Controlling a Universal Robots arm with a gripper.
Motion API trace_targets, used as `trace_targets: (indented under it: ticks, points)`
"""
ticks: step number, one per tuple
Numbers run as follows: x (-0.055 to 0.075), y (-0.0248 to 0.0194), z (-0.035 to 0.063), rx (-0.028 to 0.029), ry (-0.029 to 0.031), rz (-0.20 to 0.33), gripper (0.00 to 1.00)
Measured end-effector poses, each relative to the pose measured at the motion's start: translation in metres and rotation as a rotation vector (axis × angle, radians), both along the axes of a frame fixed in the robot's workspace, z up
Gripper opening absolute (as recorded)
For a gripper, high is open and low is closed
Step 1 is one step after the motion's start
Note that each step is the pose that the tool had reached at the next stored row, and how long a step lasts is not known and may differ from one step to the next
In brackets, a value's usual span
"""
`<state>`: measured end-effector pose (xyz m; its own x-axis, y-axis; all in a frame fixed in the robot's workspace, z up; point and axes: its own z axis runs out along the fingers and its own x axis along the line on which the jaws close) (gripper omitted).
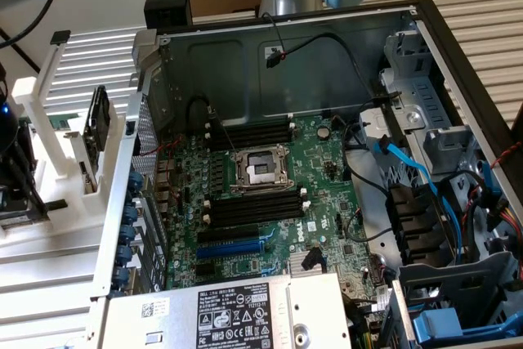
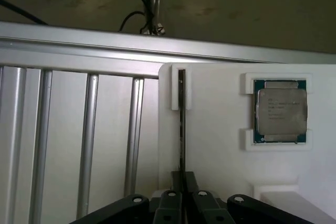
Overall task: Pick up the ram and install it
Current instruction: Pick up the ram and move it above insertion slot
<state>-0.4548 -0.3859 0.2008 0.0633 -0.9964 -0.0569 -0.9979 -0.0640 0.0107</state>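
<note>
- gripper (image 2: 182, 184) was clamped on ram (image 2: 181, 124), which stood edge-on in a slot of the white holder (image 2: 220, 145)
- processor chip (image 2: 280, 111) sat in a recess of the same holder, nearby

Exterior view overlooks case (image 1: 286, 63) from above; close wrist view probably shares fixture (image 2: 220, 171).

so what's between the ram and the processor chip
Just bare white holder surface separates the ram and the processor chip, in the wrist view.

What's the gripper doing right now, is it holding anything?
Gripper: closed on the ram, which stands edge-on in the white holder.
</note>
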Motion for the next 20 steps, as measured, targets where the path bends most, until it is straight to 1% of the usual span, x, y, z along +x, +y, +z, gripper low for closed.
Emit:
trace_targets:
  ticks: [3, 4, 5, 7, 8, 11, 20]
  points:
    - [-0.002, -0.0001, 0.0091, 0.002, -0.0019, -0.004, 0.14]
    - [-0.004, -0.0001, 0.0139, 0.0033, -0.0026, -0.005, 0.14]
    - [-0.006, -0.0001, 0.0228, 0.0057, -0.0034, -0.009, 0.14]
    - [-0.007, -0.0002, 0.0268, 0.0065, -0.0037, -0.01, 0.14]
    - [-0.007, -0.0001, 0.0314, 0.0072, -0.0038, -0.011, 0.14]
    - [-0.008, -0.0001, 0.0418, 0.0073, -0.0037, -0.011, 0.14]
    - [-0.008, -0.0001, 0.0829, 0.0072, -0.0038, -0.02, 0.14]
